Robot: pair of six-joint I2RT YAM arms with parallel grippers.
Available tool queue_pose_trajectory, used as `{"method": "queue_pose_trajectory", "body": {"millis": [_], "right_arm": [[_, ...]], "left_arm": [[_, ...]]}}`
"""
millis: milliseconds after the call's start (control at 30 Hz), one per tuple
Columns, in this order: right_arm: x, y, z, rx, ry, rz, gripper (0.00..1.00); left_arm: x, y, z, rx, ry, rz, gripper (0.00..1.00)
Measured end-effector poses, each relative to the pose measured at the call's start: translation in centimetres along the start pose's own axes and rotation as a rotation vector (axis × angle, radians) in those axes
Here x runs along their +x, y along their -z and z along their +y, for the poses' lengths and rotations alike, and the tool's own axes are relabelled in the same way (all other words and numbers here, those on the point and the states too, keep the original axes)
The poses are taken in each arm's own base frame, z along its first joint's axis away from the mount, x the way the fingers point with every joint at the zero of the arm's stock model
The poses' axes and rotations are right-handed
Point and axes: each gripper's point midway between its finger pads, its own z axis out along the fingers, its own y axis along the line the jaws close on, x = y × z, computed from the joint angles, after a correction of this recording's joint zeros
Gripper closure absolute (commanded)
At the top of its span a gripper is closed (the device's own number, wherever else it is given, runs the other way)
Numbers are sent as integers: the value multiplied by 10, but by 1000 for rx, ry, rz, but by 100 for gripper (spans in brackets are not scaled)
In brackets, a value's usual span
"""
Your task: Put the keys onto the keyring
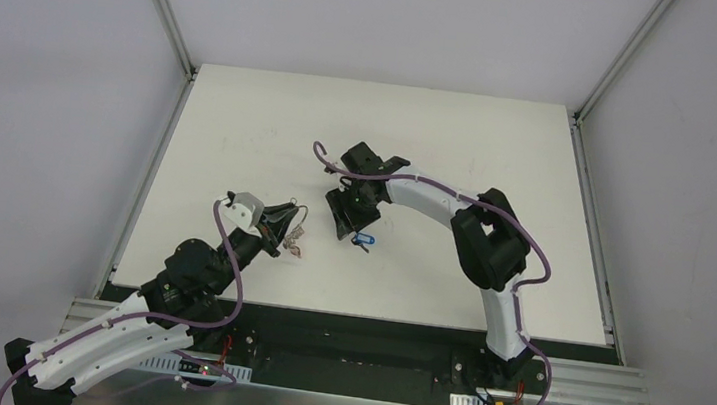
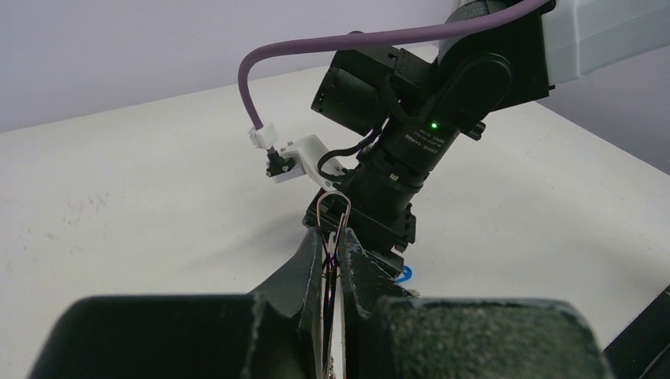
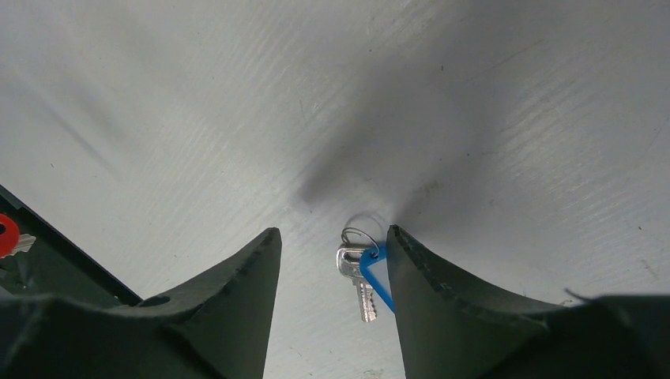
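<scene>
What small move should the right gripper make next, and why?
Probably lower onto the blue key and close. The right gripper hangs open above it, and the key lies loose on the table between the jaws, nearer one side. The left gripper is shut on the keyring, so the key is what's missing.

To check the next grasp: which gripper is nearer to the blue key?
Right. The right gripper hangs over the blue key, fingers open around it. The left gripper stands aside, shut on the ring.
</scene>
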Motion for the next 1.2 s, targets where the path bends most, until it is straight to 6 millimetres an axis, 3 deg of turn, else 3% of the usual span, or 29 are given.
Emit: {"method": "queue_pose_trajectory", "body": {"millis": [567,933,1100,1200], "right_arm": [[5,-4,0,-28,2,-16,59],[15,-3,-3,-14,-12,-3,81],[17,-3,-5,-5,-17,1,100],[17,-3,-6,1,-22,2,100]], "left_arm": [[1,0,0,0,-2,5,100],[2,0,0,0,-2,6,100],[2,0,0,0,-2,6,100],[2,0,0,0,-2,6,100]]}}
